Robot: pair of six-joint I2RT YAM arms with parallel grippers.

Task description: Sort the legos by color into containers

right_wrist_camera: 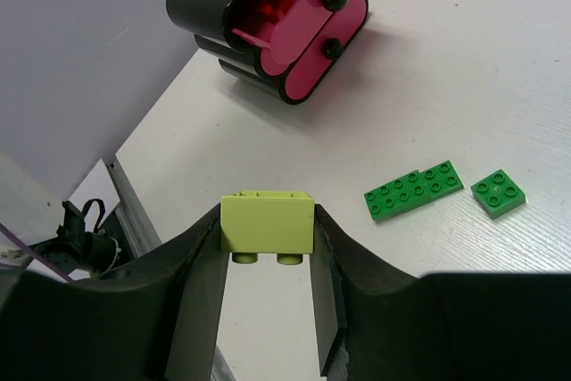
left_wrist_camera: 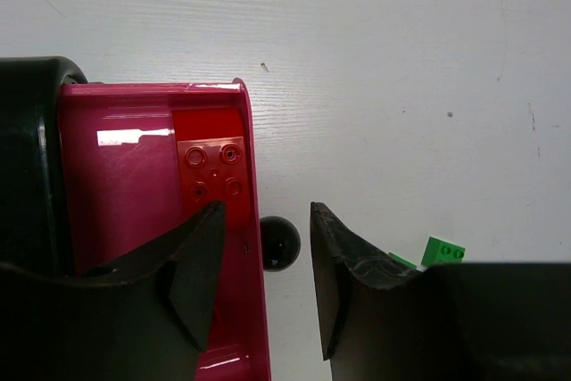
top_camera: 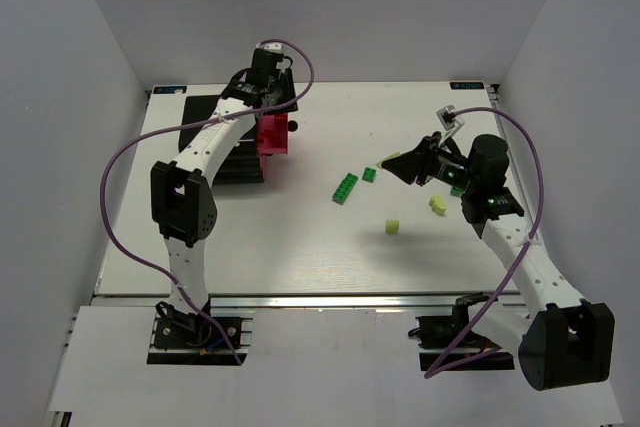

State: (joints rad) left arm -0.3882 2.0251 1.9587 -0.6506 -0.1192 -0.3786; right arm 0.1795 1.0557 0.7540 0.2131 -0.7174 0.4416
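Pale yellow brick [right_wrist_camera: 268, 225] is clamped between the fingers of the right gripper [right_wrist_camera: 268, 252], lower centre of the right wrist view. Green strip [right_wrist_camera: 413, 190] and green square brick [right_wrist_camera: 499, 194] lie close together on the table [right_wrist_camera: 464, 60], right of frame. Left gripper [left_wrist_camera: 265, 220] has its jaws parted, grasping nothing, over the pulled-out pink drawer [left_wrist_camera: 125, 185]. A red brick [left_wrist_camera: 214, 167] lies inside that drawer. In the top view, a loose yellow brick [top_camera: 392, 227] and a second yellow brick [top_camera: 438, 205] lie right of centre.

green legos [top_camera: 346, 188] at least 3 | yellow legos [right_wrist_camera: 268, 225] 3 | red legos [left_wrist_camera: 212, 169] at least 2 visible | pink drawers [right_wrist_camera: 299, 2] 3
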